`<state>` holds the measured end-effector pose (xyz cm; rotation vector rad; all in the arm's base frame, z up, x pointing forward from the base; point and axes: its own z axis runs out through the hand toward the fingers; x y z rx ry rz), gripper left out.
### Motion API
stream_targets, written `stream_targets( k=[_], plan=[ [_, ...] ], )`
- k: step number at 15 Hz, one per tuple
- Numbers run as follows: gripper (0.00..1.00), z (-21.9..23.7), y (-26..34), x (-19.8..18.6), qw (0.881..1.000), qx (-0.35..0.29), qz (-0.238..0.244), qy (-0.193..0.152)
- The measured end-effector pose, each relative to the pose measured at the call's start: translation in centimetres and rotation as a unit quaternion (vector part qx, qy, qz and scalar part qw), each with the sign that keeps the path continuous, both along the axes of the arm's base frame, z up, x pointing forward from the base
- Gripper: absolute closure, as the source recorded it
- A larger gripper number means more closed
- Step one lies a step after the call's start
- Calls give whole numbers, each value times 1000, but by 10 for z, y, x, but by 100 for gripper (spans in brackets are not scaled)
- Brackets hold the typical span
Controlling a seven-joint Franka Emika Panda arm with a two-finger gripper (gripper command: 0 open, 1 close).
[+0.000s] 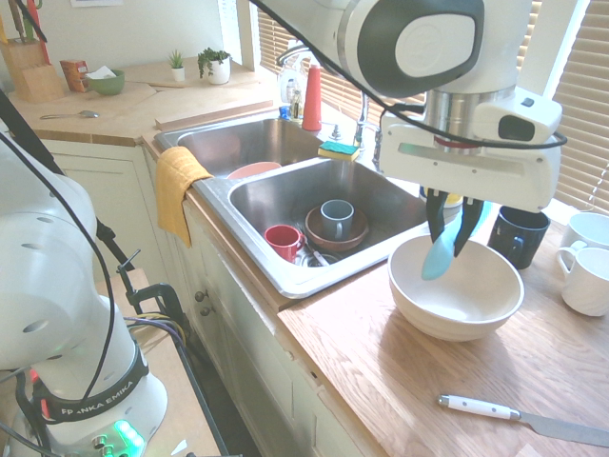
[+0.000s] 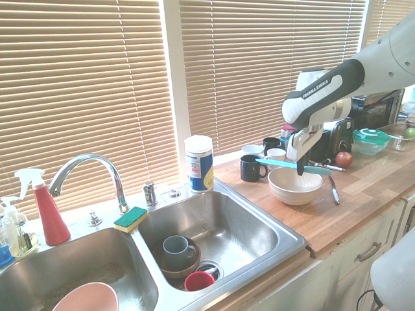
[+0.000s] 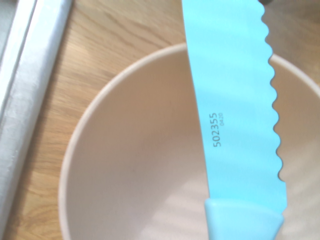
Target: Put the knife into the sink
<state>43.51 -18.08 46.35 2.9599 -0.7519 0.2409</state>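
Observation:
The light turquoise knife (image 1: 439, 259) hangs level above the rim of the white bowl (image 1: 457, 303) on the wooden counter. My gripper (image 1: 449, 227) points straight down and is shut on the knife (image 2: 280, 162) near its middle. In the wrist view the serrated blade (image 3: 235, 100) crosses over the bowl (image 3: 135, 170). The sink (image 1: 285, 190) is the steel basin left of the bowl, holding a red cup (image 1: 283, 241) and a grey mug (image 1: 335, 218) in a brown bowl. From the other side the sink (image 2: 227, 210) lies left of and below my gripper (image 2: 300, 166).
A white-handled metal knife (image 1: 485, 409) lies on the counter in front of the bowl. A dark mug (image 1: 519, 235) and white mugs (image 1: 585, 276) stand behind it. The larger basin (image 1: 238, 143) holds a pink bowl. A sponge (image 1: 338, 149) sits by the faucet (image 2: 91, 168); a yellow towel (image 1: 176, 186) drapes over the edge.

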Motion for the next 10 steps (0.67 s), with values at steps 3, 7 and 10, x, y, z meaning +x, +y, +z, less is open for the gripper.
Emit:
stream_targets(
  k=[3, 7, 10],
  plan=[
    [100, 32, 49, -2, 1000, -6, 27, -10],
    [100, 31, 147, -10, 999, 8, 27, -16],
    [100, -33, 218, -1, 1000, 8, 13, -21]
  ],
)
